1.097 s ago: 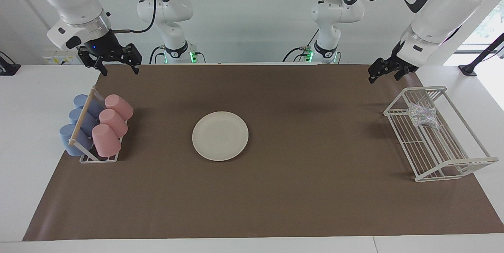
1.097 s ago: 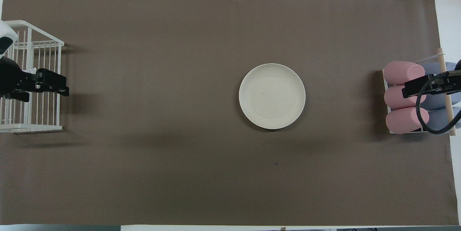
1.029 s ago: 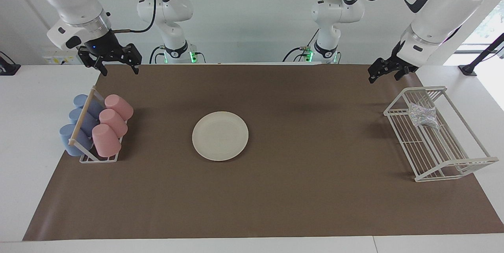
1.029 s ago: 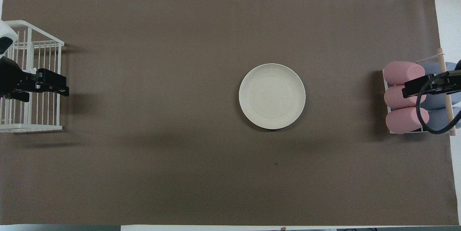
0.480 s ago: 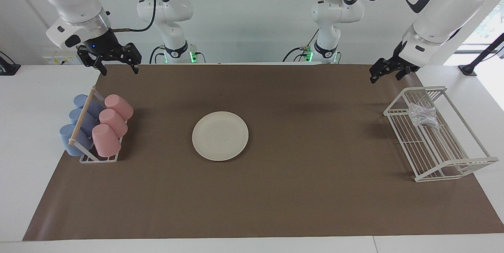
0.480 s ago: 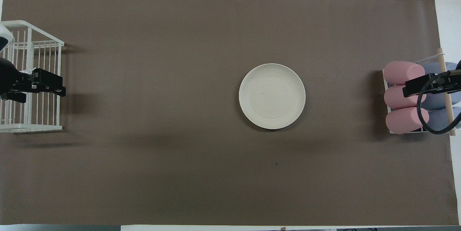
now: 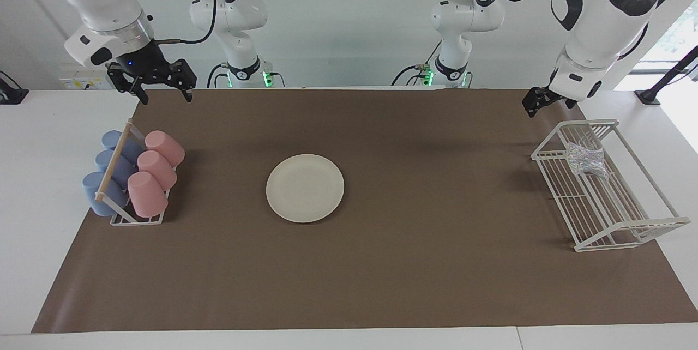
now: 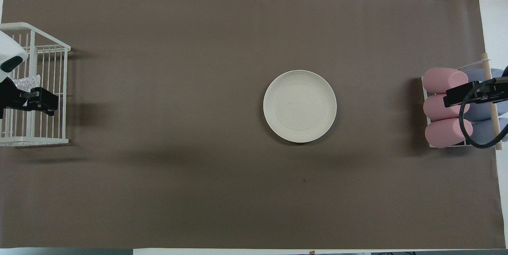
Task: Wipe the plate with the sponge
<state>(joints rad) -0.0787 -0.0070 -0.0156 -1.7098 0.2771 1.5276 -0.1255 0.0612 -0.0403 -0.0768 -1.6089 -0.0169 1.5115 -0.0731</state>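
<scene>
1. My left claw (image 7: 537, 104) hangs in the air over the wire rack (image 7: 643, 225), at the left arm's end of the tabletop (image 7: 32, 186). Fingers spread, nothing in it.
2. My right claw (image 7: 161, 91) waits up over the cup rack (image 7: 136, 220) at the other end, also spread wide & empty.
3. Sponge (image 7: 586, 159) lies inside the wire rack, near the middle of its length. Not touched yet.
4. Plate (image 7: 305, 188) sits flat on the brown mat (image 7: 436, 263) mid-tabletop, well apart from both racks. Nothing on it.
5. Job's at the very start, I reckon: fetch sponge first, wipe after.
6. Risk: the rack's rim & side wires stand close around the sponge. Coming down off-line, a finger could hit a wire, or shove or tip the rack.
7. Risk: the sponge is small, crinkly mesh. A shallow pinch may catch only an edge & it drops on the way to the plate.
8. Risk: a fingertip could poke between the floor wires & snag on the lift.
9. Risk: the plate lies loose on the mat. Pressing hard on the rim while wiping could slide or tilt it; my right claw may need to steady it.
</scene>
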